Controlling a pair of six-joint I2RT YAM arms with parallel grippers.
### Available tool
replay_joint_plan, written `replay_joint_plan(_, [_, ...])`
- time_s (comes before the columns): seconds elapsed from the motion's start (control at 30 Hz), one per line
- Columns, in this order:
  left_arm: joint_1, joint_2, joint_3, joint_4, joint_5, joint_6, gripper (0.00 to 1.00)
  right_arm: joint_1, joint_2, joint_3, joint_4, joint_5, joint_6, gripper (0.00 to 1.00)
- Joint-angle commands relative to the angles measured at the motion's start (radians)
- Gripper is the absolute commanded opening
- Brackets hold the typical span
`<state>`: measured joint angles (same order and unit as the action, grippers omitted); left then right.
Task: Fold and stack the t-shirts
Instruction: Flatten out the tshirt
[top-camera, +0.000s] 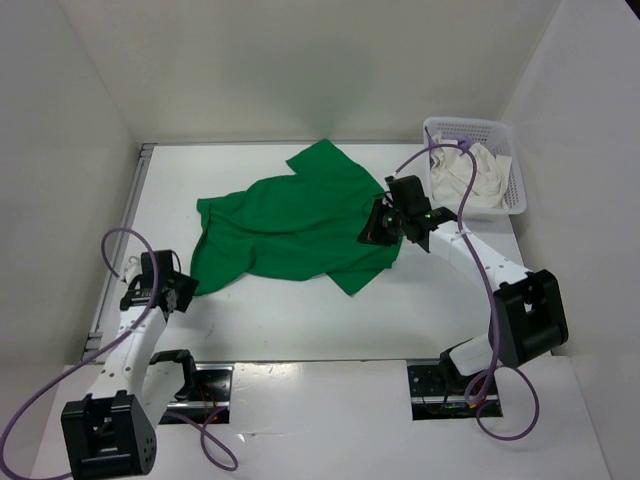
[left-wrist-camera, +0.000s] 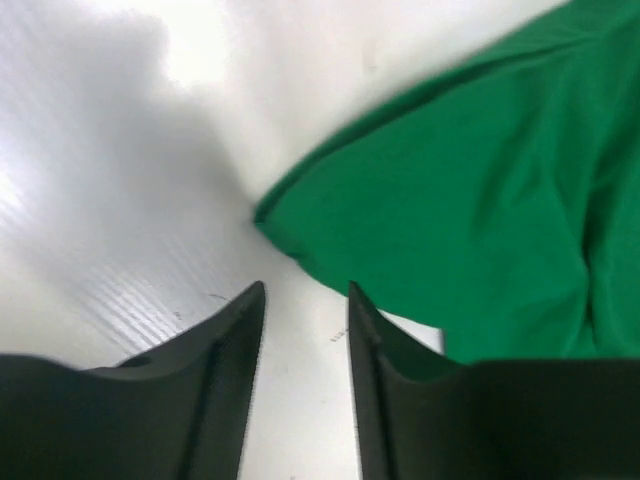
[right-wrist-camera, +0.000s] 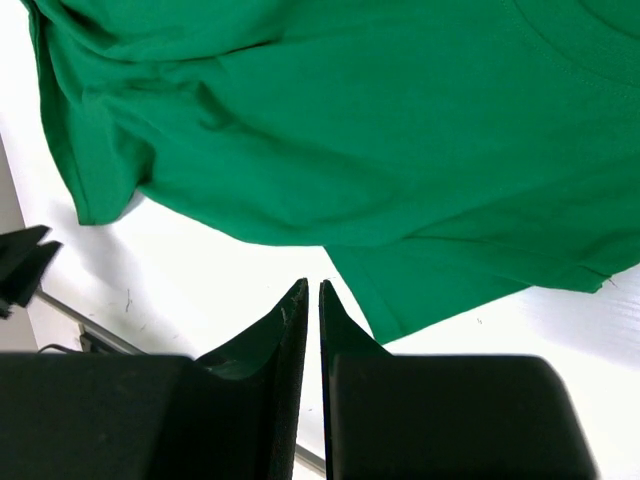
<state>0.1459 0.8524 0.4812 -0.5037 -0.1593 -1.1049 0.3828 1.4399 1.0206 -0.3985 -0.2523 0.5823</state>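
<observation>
Overhead view of a white table (top-camera: 300, 320) with 2 robot arms mounted at its near edge. 1 bright green t-shirt (top-camera: 290, 225) lies spread and rumpled across the middle of the table, with a sleeve pointing toward the far edge. A white lattice basket (top-camera: 470, 123) stands at the far right corner, well apart from the shirt's body, with a white garment (top-camera: 470, 175) bunched inside it.

The left gripper (top-camera: 178, 290) sits low near the shirt's near-left corner, just beside the cloth. In its wrist view, its 2 dark fingers (left-wrist-camera: 235, 330) stand partly apart with bare table showing between them. They hold nothing, and the green corner lies just beyond their tips, not touching.

The right gripper (top-camera: 380, 225) hangs over the shirt's right edge. In its wrist view, its 2 fingers (right-wrist-camera: 280, 330) are almost together, with only a thin slit of white table between them and no cloth in the slit. The green shirt fills the upper part of that view, and 1 corner of it lies just past the fingertips.
</observation>
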Motion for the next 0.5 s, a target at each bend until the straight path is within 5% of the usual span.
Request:
replay_joint_plan(0.0, [-0.002, 0.006, -0.067, 0.028, -0.037, -0.094, 0.48, 0.004, -0.048, -0.004, 0.004, 0.002, -0.009, 0.13])
replay_joint_plan(0.2, [-0.002, 0.026, -0.118, 0.119, -0.007, -0.142, 0.57, 0.004, -0.058, -0.022, -0.007, 0.012, -0.009, 0.14])
replay_joint_plan(0.47, [-0.002, 0.071, -0.141, 0.128, -0.040, -0.225, 0.32, 0.004, -0.058, -0.031, 0.015, -0.010, 0.011, 0.14])
